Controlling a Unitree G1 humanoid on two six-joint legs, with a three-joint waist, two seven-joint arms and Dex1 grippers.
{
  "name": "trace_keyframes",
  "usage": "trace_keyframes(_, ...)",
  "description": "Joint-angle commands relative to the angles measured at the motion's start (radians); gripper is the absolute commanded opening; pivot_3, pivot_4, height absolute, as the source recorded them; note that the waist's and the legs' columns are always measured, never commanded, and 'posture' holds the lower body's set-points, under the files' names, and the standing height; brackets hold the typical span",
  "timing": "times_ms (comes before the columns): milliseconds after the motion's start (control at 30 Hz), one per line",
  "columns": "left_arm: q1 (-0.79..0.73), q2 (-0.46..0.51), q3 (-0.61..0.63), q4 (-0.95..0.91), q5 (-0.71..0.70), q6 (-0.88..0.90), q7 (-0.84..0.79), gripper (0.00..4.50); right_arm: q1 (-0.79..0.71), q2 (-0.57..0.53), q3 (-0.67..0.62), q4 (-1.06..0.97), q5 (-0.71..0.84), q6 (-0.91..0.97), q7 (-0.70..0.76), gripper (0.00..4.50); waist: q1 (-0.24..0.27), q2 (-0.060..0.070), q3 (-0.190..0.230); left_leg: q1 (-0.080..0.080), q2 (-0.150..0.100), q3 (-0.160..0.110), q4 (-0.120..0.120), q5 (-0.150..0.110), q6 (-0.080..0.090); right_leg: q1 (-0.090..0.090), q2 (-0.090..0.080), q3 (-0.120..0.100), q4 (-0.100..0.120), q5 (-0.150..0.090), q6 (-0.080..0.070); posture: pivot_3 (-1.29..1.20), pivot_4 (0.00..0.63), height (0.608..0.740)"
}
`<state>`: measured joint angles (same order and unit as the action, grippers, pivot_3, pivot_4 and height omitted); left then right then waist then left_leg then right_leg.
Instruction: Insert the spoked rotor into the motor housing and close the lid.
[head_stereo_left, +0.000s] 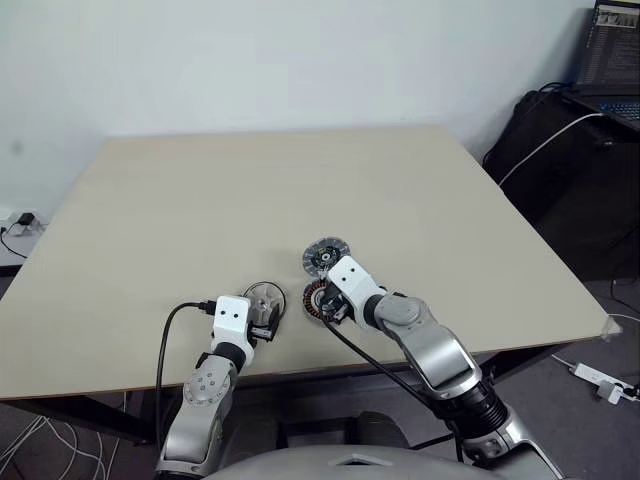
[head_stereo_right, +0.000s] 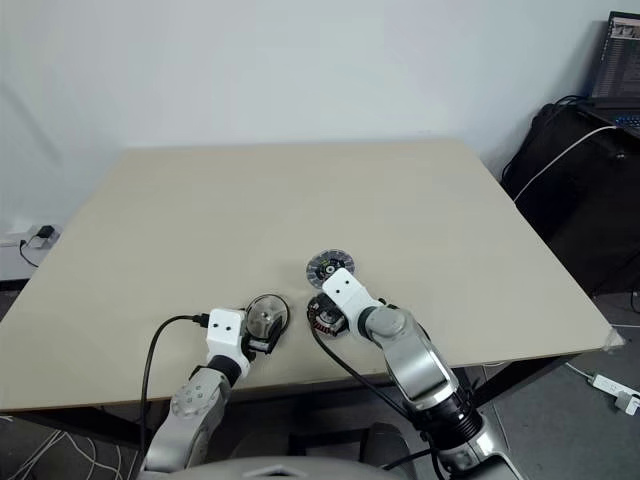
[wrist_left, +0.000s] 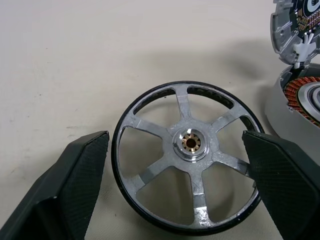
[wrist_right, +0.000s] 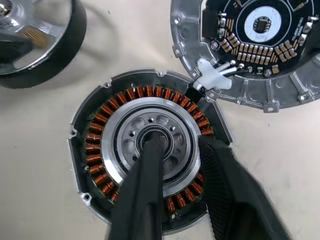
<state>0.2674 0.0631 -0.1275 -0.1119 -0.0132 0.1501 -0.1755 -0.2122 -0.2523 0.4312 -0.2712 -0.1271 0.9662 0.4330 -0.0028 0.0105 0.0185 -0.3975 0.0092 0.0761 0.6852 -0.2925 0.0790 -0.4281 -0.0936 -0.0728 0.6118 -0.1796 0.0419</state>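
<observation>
Beige tabletop carries three parts near its front edge. Left pincer is spread wide around the spoked rotor. Right pincer, slightly parted, is set over the motor housing, beside the lid.

Matt beige table top, bright cast-metal spoked rotor with glossy black rim, copper-wound motor housing in grey metal, textured black fingers
</observation>
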Motion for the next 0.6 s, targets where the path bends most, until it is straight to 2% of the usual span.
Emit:
trace_keyframes(33,-0.010,-0.003,-0.002,-0.014,-0.006,-0.016,-0.001,4.50,-0.027,0.010,-0.014,0.010,0.008,-0.020,-0.016,0.03,-0.001,0.000,0.000,0.000,0.000,0.000,0.000,0.000,0.000,0.000,0.000,0.000,0.000,0.000,0.000,0.00,0.000,0.740)
trace_keyframes(467,-0.006,-0.004,-0.001,-0.017,-0.007,-0.017,0.002,4.50,-0.033,0.005,-0.001,0.003,0.034,-0.042,-0.003,0.03,-0.005,0.000,0.000,0.000,0.000,0.000,0.000,0.000,0.000,0.000,0.000,0.000,0.000,0.000,0.000,0.00,0.000,0.740)
trace_keyframes(600,-0.006,-0.004,-0.001,-0.015,-0.007,-0.018,0.001,4.50,-0.033,0.006,0.000,0.008,0.017,-0.033,-0.027,1.26,-0.006,0.000,0.000,0.000,0.000,0.000,0.000,0.000,0.000,0.000,0.000,0.000,0.000,0.000,0.000,0.00,0.000,0.740)
